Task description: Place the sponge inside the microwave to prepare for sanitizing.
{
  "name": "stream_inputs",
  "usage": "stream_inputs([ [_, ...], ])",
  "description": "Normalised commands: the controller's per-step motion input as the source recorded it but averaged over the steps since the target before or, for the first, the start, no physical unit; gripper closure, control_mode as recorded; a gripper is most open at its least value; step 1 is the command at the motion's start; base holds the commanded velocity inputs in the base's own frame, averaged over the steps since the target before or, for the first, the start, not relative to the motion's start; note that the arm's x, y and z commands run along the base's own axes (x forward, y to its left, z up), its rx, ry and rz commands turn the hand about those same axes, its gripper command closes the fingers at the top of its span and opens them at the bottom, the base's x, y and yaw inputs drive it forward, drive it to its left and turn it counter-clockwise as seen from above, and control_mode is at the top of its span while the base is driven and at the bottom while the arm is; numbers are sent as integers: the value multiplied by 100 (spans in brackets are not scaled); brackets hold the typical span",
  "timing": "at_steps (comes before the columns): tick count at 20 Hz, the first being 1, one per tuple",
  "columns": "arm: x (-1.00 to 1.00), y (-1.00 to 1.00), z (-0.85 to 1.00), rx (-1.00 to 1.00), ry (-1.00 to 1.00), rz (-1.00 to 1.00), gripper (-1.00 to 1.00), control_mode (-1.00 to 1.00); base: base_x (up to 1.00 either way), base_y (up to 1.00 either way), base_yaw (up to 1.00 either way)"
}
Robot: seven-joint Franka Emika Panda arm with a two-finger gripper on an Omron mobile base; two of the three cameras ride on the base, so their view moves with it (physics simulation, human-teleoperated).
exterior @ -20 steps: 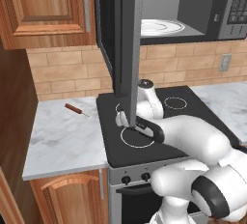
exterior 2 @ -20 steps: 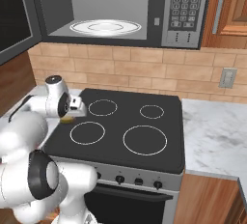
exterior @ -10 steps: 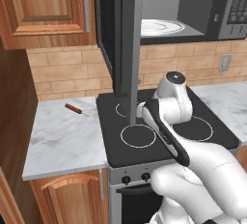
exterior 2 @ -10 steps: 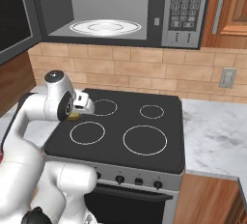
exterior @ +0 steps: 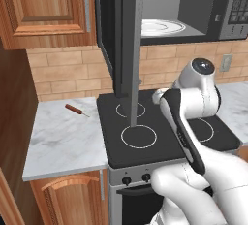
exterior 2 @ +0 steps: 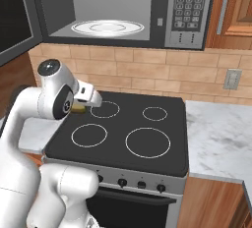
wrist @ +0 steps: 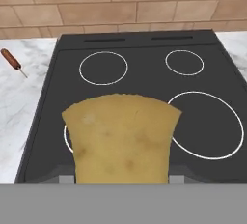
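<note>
The yellow-olive sponge point(wrist: 123, 138) sits between my gripper's point(wrist: 120, 178) jaws, which are shut on it, above the front left burner of the black stove point(wrist: 144, 39). From the right base view the sponge point(exterior 2: 78, 108) peeks out below the white hand, and the gripper point(exterior 2: 84, 103) hangs over the stove's left edge. The microwave point(exterior 2: 113, 6) is above the stove, its door point(exterior 2: 15, 15) swung open to the left, with the white turntable plate point(exterior 2: 108, 27) bare inside. In the left base view the open door point(exterior: 128, 49) stands edge-on in front of the microwave point(exterior: 184, 10).
A thin reddish-brown tool point(exterior: 75, 108) lies on the marble counter point(exterior: 58, 141) left of the stove point(exterior: 164, 141). Wooden cabinets point(exterior: 48, 10) flank the microwave. The keypad panel point(exterior 2: 189, 11) is on its right. A wall outlet point(exterior 2: 231, 78) sits on the brick wall.
The arm has risen from low over the stove's left front, lifting the sponge off the surface and carrying it a little to the right; the elbow stands higher now.
</note>
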Motion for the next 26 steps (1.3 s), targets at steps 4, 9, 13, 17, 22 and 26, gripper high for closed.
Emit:
stream_inputs([
  [4, -25, -17, 99, 1, 0, -7, 100, -100, 0, 0, 0],
  [9, -27, -3, 76, 0, -11, -1, 100, -100, 0, 0, 0],
  [13, -33, -3, 74, -1, -19, 0, 100, -100, 0, 0, 0],
  [17, -15, 0, 47, 0, -13, 0, 100, -100, 0, 0, 0],
  [22, 0, 0, 33, -4, -16, 0, 100, -100, 0, 0, 0],
  [26, 0, 0, 64, -3, -8, 0, 100, -100, 0, 0, 0],
])
